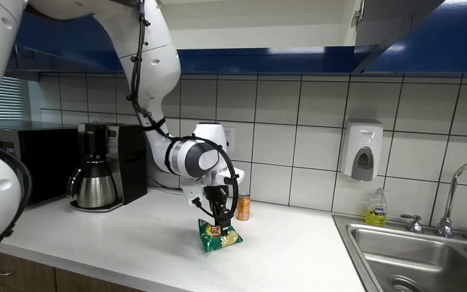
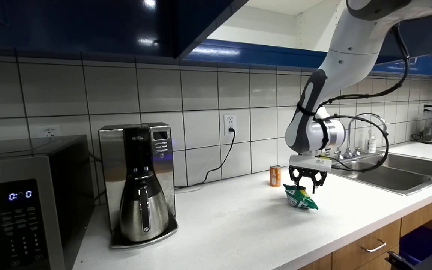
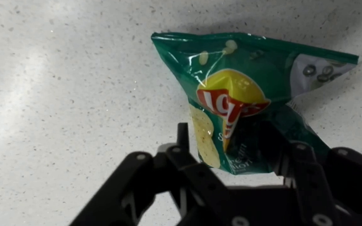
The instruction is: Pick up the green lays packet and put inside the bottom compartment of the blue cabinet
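Wrist view: green Lays packet [image 3: 244, 91] lies beneath the tool [image 3: 225, 130]; jaws spread, one overlapping the packet.

Bright glare on blue cabinet [image 1: 258, 61]

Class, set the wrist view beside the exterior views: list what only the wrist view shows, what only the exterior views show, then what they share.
Only the wrist view shows dark speckles in the counter and makes some small white lettering on the green Lays packet readable.

Both exterior views, but not the wrist view, show the blue cabinet, the coffee maker, the orange can and the sink.

Shared: packet, counter and open gripper.
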Motion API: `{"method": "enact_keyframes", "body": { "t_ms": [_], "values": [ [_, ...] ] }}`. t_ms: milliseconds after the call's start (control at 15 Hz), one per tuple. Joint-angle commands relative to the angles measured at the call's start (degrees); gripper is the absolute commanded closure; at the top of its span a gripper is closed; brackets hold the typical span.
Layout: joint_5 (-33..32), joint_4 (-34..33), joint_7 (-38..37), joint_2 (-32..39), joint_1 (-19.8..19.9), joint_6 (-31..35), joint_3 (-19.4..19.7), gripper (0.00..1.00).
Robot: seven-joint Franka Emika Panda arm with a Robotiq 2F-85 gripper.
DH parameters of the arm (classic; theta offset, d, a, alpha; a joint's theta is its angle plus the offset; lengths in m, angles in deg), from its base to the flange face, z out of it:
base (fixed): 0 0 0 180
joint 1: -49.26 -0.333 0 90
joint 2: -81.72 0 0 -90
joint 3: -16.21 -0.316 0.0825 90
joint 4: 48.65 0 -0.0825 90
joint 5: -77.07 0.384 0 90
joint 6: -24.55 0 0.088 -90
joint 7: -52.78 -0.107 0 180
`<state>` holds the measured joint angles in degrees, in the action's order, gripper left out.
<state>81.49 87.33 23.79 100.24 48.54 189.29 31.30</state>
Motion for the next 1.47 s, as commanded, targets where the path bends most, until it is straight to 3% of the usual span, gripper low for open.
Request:
{"method": "enact_keyframes", "body": {
  "t_ms": [0,267,867,1400],
  "values": [
    [-0.29,-0.81,-1.36,1.15,-1.14,0.81,0.91,0.69],
    [-0.32,-0.78,-1.38,1.87,-1.57,1.08,1.10,0.99],
    [-0.20,-0.46,-0.90,1.57,-1.98,1.29,1.48,1.00],
    [-4.02,0.58,3.83,-4.40,-3.36,-2.20,0.38,1.00]
  ]
}}
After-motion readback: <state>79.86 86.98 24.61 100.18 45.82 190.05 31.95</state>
